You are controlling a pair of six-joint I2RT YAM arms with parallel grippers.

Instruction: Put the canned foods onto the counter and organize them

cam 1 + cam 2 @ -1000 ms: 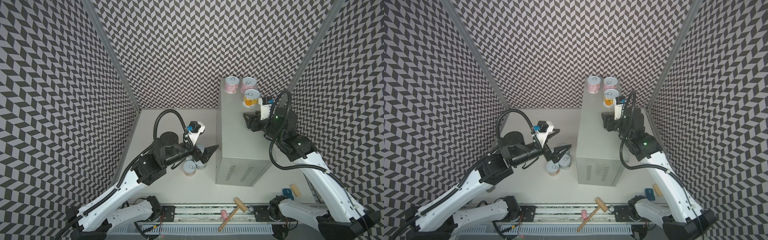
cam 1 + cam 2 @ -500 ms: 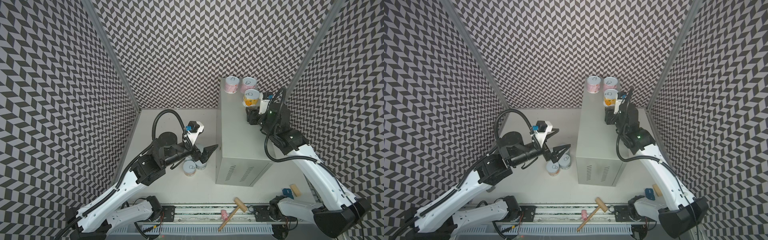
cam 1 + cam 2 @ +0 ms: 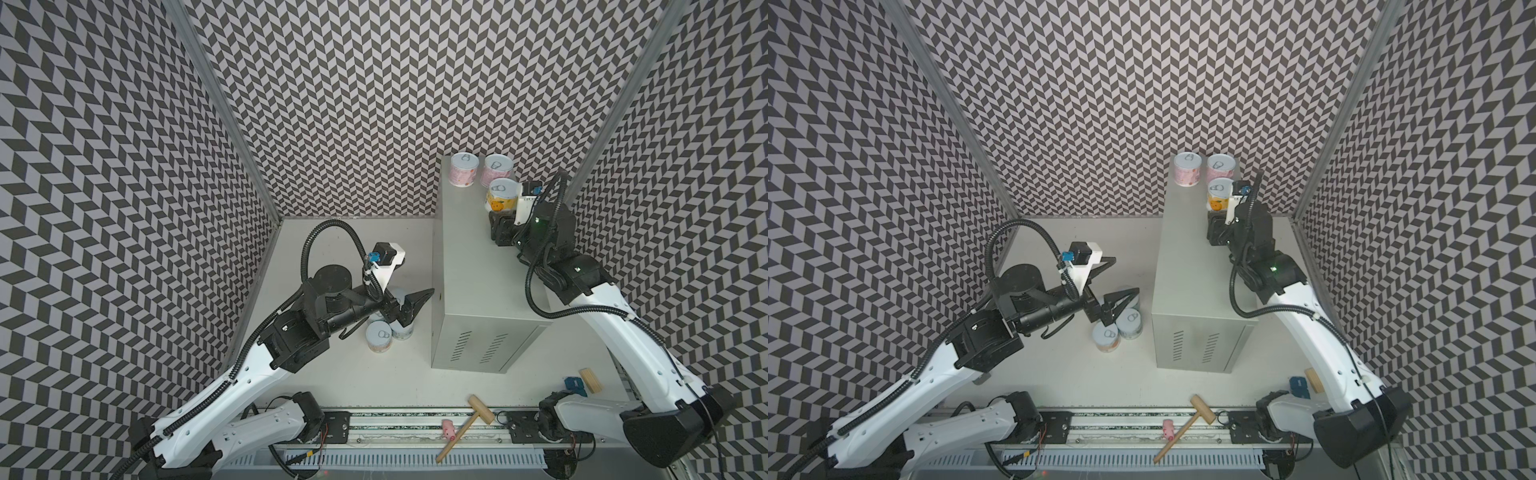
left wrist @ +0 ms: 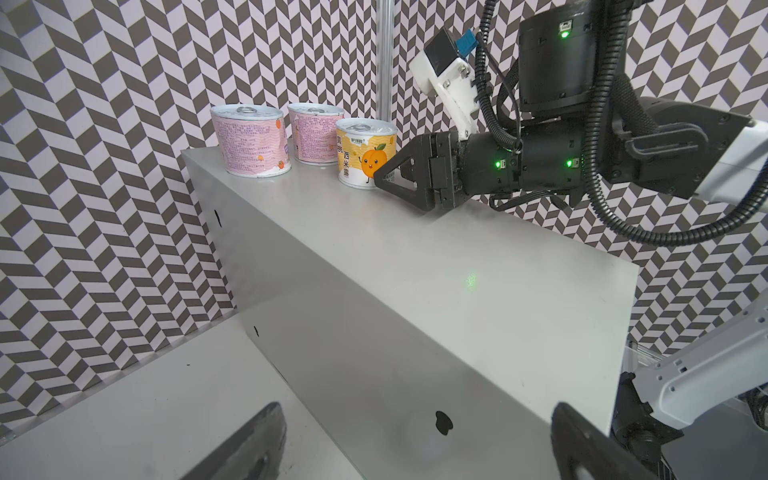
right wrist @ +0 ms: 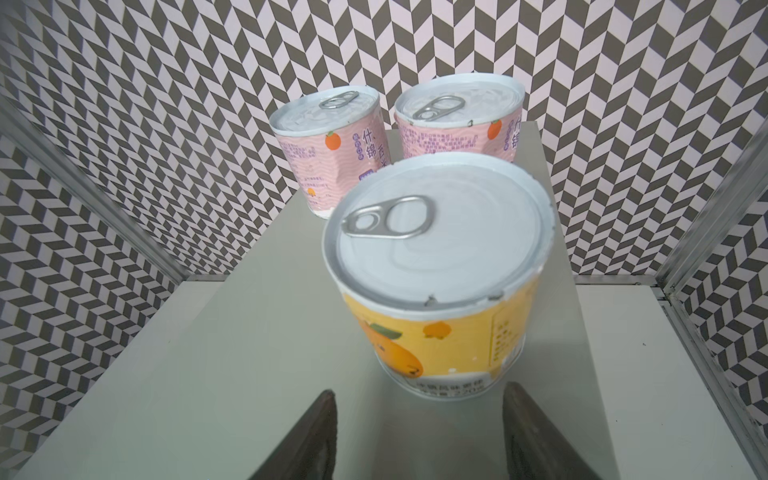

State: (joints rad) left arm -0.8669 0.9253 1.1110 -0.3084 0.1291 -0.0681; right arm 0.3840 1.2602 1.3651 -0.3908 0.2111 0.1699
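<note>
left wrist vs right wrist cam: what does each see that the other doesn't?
Left wrist only: the right claw side-on, tip close to the yellow can; the counter full length, plus its side wall. Right wrist only: the yellow can's whole lid and pull tab from above; that claw's fingertips apart, the can just ahead of them. Both: yellow can and two pink cans upright at one end of the counter.
</note>
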